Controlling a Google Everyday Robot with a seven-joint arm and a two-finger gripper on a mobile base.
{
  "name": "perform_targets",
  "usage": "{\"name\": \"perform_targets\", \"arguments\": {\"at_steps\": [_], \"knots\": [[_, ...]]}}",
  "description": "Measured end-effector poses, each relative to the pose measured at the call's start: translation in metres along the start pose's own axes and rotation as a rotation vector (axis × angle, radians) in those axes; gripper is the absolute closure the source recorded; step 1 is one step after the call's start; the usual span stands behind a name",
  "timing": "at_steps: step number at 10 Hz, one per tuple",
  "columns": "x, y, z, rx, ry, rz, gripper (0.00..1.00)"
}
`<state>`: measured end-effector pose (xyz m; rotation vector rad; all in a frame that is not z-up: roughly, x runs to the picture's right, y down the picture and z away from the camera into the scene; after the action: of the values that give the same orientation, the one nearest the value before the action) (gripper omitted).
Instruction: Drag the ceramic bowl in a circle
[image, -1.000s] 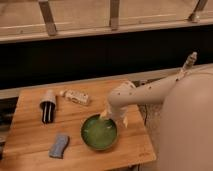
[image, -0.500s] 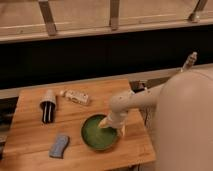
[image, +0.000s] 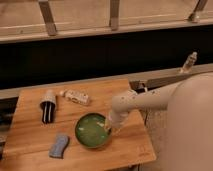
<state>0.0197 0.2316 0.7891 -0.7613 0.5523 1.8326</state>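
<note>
In the camera view, the one view on hand, the tool had come down over the last second from just above the ceramic bowl to its right-hand rim, and the bowl had slid a little to the left across the wooden desk. The robot's pale body still filled about as much of the right side of the picture. The bowl's small shift suggested the drag had begun, though only its first stretch; most of the circle appeared to be still ahead. The bowl sat toward the front middle of the desk, upright, with its green inside facing up. It lay near the grey-blue sponge at its left and well apart from the dark cylinder and the pale packet farther back. The arm reached in from the right, its forearm running leftward to a rounded joint, then turning down so the tool met the rim from above. The tool was partly open and closing; whether it was gripping the rim could not be told.
</note>
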Motion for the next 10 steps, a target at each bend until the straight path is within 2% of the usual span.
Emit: {"name": "perform_targets", "arguments": {"at_steps": [1, 2, 5, 8, 10], "knots": [[0.0, 0.001, 0.0, -0.004, 0.0, -0.003, 0.96], [0.0, 0.002, 0.0, -0.007, -0.001, -0.006, 0.99], [-0.001, 0.005, -0.003, -0.019, -0.009, -0.009, 1.0], [-0.029, 0.003, -0.026, -0.016, -0.059, 0.017, 1.0], [-0.058, 0.005, -0.051, 0.0, -0.101, 0.011, 1.0]]}}
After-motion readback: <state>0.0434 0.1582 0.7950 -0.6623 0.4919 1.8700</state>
